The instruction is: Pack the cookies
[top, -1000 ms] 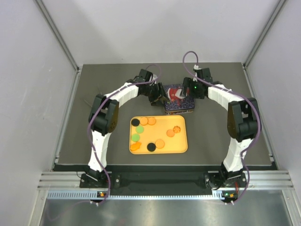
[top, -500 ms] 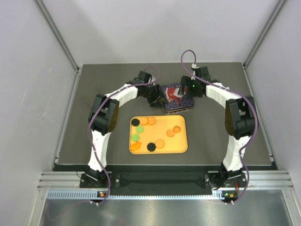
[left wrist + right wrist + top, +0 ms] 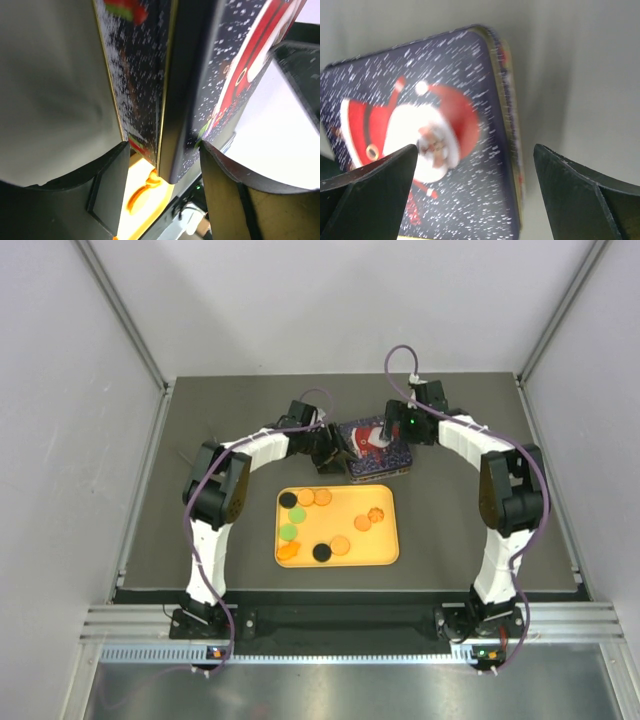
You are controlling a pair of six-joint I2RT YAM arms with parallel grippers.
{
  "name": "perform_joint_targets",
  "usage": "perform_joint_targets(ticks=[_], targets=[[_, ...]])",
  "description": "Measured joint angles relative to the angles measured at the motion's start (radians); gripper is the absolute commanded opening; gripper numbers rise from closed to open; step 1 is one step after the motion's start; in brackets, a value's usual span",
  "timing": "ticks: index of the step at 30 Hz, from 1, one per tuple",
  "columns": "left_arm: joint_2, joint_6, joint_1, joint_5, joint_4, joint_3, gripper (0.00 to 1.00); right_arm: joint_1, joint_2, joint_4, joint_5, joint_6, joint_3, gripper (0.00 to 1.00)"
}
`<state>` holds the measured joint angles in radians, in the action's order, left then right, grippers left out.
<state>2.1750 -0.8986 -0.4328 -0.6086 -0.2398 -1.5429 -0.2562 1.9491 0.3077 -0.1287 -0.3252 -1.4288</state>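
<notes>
One orange tray [image 3: 386, 548], ten cookies [image 3: 340, 545]: six orange, two green, two black. One Santa tin [image 3: 378, 442], clasped by left pincer [image 3: 162, 145]; right pincer [image 3: 475, 147] wide.

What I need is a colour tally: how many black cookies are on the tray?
2. One black cookie sits in the tray's far left corner, the other by its near edge. None looks hidden.

Tray [image 3: 386, 556] at mid-desk [image 3: 250, 405], cookies [image 3: 322, 552] on it; tin [image 3: 378, 448] just behind the tray's far right corner.
</notes>
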Motion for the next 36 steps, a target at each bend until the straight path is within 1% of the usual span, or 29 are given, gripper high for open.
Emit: perform_joint_targets(ticks=[2, 6, 11, 12, 16, 18, 20, 24, 30, 36], targets=[[-0.03, -0.049, -0.005, 0.007, 0.067, 0.069, 0.61, -0.001, -0.012, 0.007, 0.042, -0.008, -0.001, 1.0], [-0.062, -0.121, -0.023, 0.045, 0.157, 0.142, 0.61, -0.001, -0.065, 0.016, 0.125, -0.029, 0.01, 1.0], [-0.081, -0.19, -0.039, 0.09, 0.243, 0.194, 0.61, -0.001, -0.22, 0.005, 0.175, -0.071, 0.088, 1.0], [-0.081, -0.197, -0.04, 0.097, 0.25, 0.195, 0.61, -0.001, -0.261, -0.008, 0.18, -0.084, 0.123, 1.0], [-0.081, -0.219, -0.047, 0.124, 0.27, 0.195, 0.61, -0.003, -0.443, -0.105, 0.172, -0.163, 0.36, 1.0], [-0.081, -0.226, -0.047, 0.134, 0.274, 0.195, 0.61, -0.014, -0.491, -0.134, 0.168, -0.204, 0.466, 1.0], [-0.081, -0.23, -0.047, 0.139, 0.277, 0.195, 0.61, -0.039, -0.492, -0.163, 0.163, -0.246, 0.538, 1.0], [-0.081, -0.23, -0.047, 0.146, 0.281, 0.195, 0.61, -0.087, -0.458, -0.23, 0.151, -0.33, 0.608, 1.0], [-0.081, -0.229, -0.047, 0.15, 0.283, 0.195, 0.61, -0.104, -0.388, -0.422, 0.147, -0.46, 0.646, 1.0], [-0.081, -0.21, -0.048, 0.15, 0.282, 0.194, 0.6, -0.104, -0.295, -0.542, 0.165, -0.54, 0.649, 1.0]])
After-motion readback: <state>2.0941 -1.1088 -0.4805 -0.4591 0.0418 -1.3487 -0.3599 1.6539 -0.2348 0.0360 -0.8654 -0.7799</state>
